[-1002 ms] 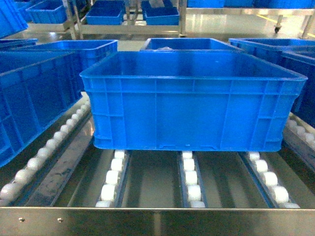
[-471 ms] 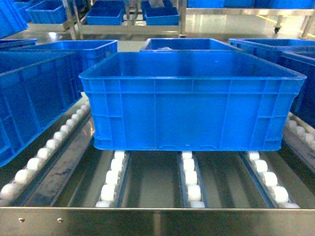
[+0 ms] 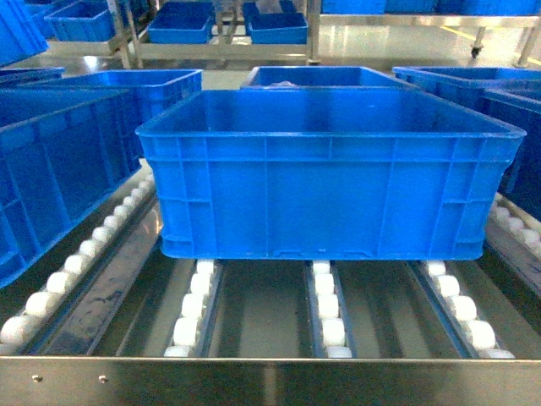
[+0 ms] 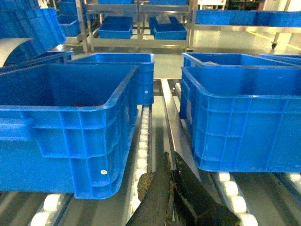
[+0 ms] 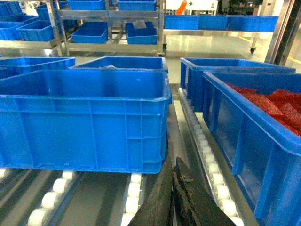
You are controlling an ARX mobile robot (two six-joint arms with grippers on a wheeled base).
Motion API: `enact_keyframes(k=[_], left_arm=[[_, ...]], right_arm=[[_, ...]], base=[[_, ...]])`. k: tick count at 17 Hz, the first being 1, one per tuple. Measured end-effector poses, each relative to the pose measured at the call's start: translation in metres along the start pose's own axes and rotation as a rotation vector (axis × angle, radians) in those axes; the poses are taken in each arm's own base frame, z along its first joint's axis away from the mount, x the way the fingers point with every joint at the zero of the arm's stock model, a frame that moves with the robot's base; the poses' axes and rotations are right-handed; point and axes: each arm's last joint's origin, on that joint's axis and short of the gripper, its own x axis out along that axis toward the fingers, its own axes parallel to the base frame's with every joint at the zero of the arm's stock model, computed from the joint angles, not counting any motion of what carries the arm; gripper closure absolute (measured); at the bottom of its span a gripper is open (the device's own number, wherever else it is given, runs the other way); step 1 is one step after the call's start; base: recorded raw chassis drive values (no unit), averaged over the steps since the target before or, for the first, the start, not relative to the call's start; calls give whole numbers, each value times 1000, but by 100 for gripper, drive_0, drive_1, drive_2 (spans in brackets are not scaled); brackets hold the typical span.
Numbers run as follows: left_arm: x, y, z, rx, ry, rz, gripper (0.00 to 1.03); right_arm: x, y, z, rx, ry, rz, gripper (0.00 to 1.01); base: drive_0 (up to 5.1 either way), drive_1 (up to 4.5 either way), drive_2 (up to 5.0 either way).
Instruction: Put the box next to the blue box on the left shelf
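While both arms hang back at the near edge, the large bright-blue open-topped plastic crate point(image 3: 330, 173) sits square across three lanes of small white rollers on the steel-framed flow rack point(image 3: 270, 381), set back from the shiny metal front lip. It stands free, touched by neither arm, and judging by its position it has been set down where the rollers can carry its flat floor evenly. To its left, just beside it across a narrow metal divider, stands a second blue ribbed crate point(image 3: 59, 169) of the same make, the neighbour the task calls for; the two walls run parallel and do not touch. The left pincer point(image 4: 171, 188) shows its dark fingers closed together, holding nothing, low over the gap between the two crates. The right pincer point(image 5: 173, 188) is likewise pressed together and empty, near the placed crate's right corner. On the right another blue crate point(image 5: 263, 122) holds red material. More blue crates fill the far lanes, and beyond them steel shelving stands on a glossy pale factory floor.
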Motion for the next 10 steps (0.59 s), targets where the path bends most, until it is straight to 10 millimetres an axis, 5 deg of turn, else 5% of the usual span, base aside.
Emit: enact_keyframes(k=[10], left_arm=[[-19, 0, 3, 0, -12, 0, 101]], right_arm=[[-19, 0, 3, 0, -8, 0, 100]], base=[[0, 0, 0]])
